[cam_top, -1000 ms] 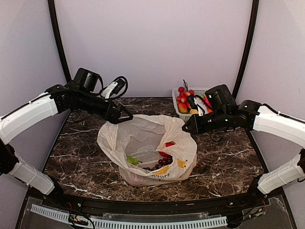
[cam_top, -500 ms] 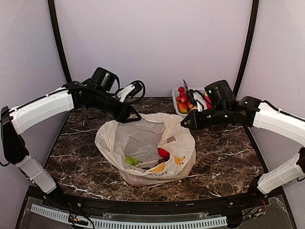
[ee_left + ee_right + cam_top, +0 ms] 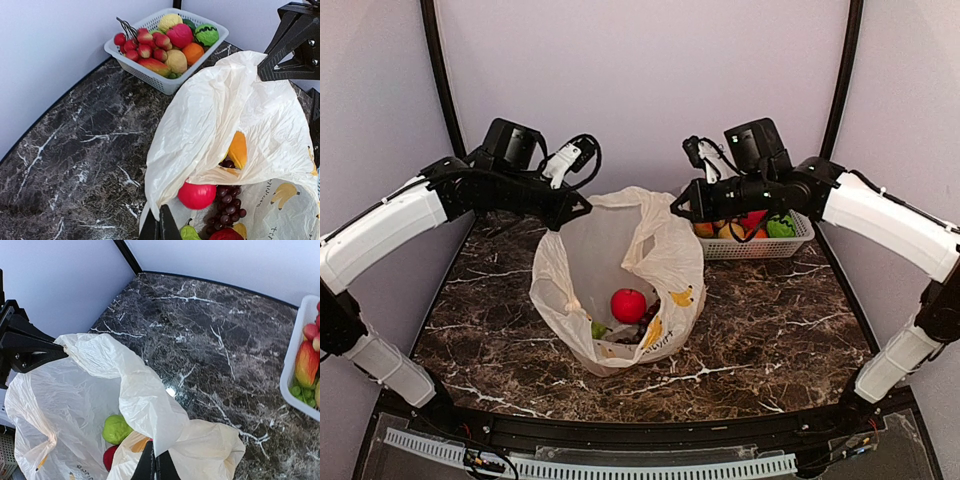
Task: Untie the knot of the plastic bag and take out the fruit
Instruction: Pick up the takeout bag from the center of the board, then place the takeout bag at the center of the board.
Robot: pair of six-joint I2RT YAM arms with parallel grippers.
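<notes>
- Fruit (image 3: 632, 318) sits at the bottom of the big, thin, crinkly cream plastic bag (image 3: 672, 270). The bag stands open in the middle of the dark marble tabletop (image 3: 770, 320).
- Inside are a shiny red ball (image 3: 628, 305), a small green piece (image 3: 599, 329) and a bunch of dark purple grapes (image 3: 227, 204).
- No knot shows at the mouth, so the untying looks done. The job now looks like holding the mouth wide.
- Up at the rim, the left end effector (image 3: 577, 207) is clenched on the left side of the bag. The right end effector (image 3: 678, 207) is clenched on the right side. Both hold the rim up high.
- To do this well, pull the two sides apart gently and evenly. A hard tug could rip the thin plastic or tip the bag.
- One side must let go to reach in. The other side should hold high, or the bag may flop shut.
- At the back right waits a white mesh basket (image 3: 755, 247) of more toy fruit, a good spot for what comes out.
</notes>
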